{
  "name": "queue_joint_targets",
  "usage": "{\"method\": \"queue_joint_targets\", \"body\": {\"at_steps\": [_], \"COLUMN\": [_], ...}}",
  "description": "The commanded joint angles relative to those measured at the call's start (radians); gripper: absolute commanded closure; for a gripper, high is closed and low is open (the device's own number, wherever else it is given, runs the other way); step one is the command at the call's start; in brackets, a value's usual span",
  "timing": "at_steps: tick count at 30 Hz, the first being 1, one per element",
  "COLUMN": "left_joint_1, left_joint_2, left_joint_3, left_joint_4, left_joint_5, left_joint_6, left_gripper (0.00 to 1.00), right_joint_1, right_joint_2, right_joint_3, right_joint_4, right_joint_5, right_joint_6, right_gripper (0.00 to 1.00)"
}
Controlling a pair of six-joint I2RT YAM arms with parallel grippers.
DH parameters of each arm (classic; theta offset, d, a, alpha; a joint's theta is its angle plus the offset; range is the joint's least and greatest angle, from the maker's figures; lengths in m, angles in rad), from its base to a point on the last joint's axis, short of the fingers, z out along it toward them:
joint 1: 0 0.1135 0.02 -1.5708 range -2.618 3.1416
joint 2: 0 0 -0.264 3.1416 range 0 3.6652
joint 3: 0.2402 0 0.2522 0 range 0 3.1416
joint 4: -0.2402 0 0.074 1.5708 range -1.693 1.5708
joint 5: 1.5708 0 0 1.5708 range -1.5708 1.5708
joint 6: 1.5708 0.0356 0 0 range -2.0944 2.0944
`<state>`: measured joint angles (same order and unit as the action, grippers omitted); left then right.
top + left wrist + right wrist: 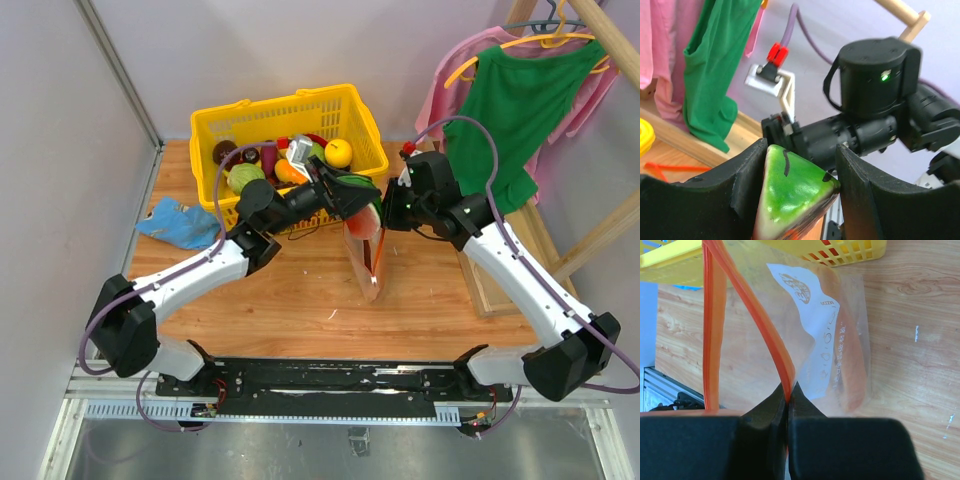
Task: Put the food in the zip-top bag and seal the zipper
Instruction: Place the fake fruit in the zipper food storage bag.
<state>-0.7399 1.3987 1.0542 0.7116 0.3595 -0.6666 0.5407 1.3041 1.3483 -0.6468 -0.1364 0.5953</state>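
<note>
One unreadable label [812,315] on zip-top bag [857,365]

Above the zip-top bag [366,262] room is tight: the left gripper [358,198], clamped on the watermelon slice [368,212], sits over the mouth. The right gripper [388,214] pinches one zipper [785,365] strip at the bag's right. Between the two strips a narrow gap stands free. Behind the bag, the yellow basket [270,118] blocks the way. To its right stand a wooden frame [495,285] and a hanging green shirt [520,100]. In front of the bag the table [300,300] lies bare. Far to its left lies a blue cloth [180,222].
</note>
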Motion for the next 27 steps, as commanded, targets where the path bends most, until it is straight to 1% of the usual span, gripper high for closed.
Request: {"method": "queue_joint_targets", "body": {"at_steps": [1,6,11,16,19,23,25,27], "left_joint_1": [-0.015,-0.02,-0.026,-0.032,-0.035,-0.04,-0.045,-0.048], "left_joint_2": [0.02,0.038,0.02,0.006,0.006,0.017,0.022,0.022], "left_joint_3": [-0.055,-0.128,-0.153,-0.163,-0.17,-0.161,-0.148,-0.135], "left_joint_4": [0.145,0.197,0.12,0.005,-0.032,-0.058,-0.087,-0.128], "left_joint_5": [-0.011,-0.006,-0.013,-0.007,-0.002,-0.006,-0.024,-0.062], "left_joint_6": [0.056,0.101,0.191,0.272,0.301,0.302,0.302,0.296], "left_gripper": [1.0,1.0,1.0,0.99,0.96,0.87,0.78,0.65], "right_joint_1": [0.0,0.001,0.0,-0.002,-0.002,-0.003,-0.004,-0.004], "right_joint_2": [-0.03,-0.032,-0.034,-0.034,-0.031,-0.023,-0.023,-0.026], "right_joint_3": [-0.002,-0.003,-0.001,0.006,0.009,0.014,0.016,0.016], "right_joint_4": [0.044,0.06,0.061,0.065,0.068,0.068,0.068,0.068], "right_joint_5": [-0.028,-0.047,-0.04,-0.042,-0.05,-0.051,-0.047,-0.04], "right_joint_6": [-0.012,-0.021,-0.03,-0.038,-0.042,-0.042,-0.043,-0.046], "right_gripper": [0.99,0.99,0.99,0.99,0.99,0.99,0.99,0.99]}}
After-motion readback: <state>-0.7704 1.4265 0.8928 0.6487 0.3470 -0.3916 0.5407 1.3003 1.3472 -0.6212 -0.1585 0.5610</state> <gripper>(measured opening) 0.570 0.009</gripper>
